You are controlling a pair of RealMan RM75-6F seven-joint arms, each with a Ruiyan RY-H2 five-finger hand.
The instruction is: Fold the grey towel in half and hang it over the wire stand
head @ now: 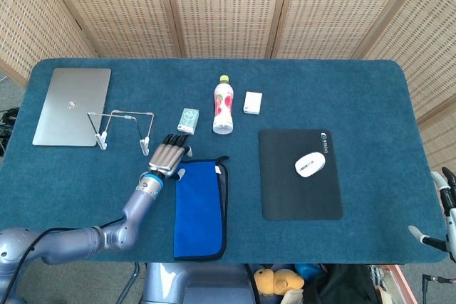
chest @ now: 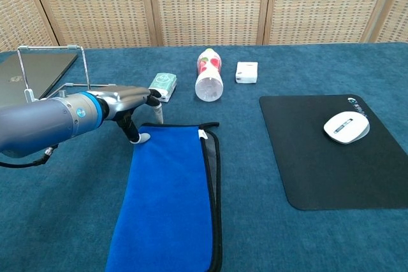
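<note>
The towel (head: 199,208) (chest: 169,202) lies folded lengthwise near the table's front edge, its blue side up and a grey layer showing along its right edge. My left hand (head: 169,156) (chest: 127,103) hovers low at the towel's far left corner, fingers bent downward and the thumb pointing down beside the cloth; it holds nothing. The wire stand (head: 121,126) (chest: 51,62) stands upright to the left of that hand, in front of the laptop. Only fingertips of my right hand (head: 443,208) show at the far right edge of the head view, spread apart and off the table.
A closed silver laptop (head: 71,105) lies at the back left. A small green box (head: 187,119), a lying bottle (head: 223,105) and a white box (head: 252,102) sit beyond the towel. A black mouse pad (head: 299,190) with a white mouse (head: 310,164) is on the right.
</note>
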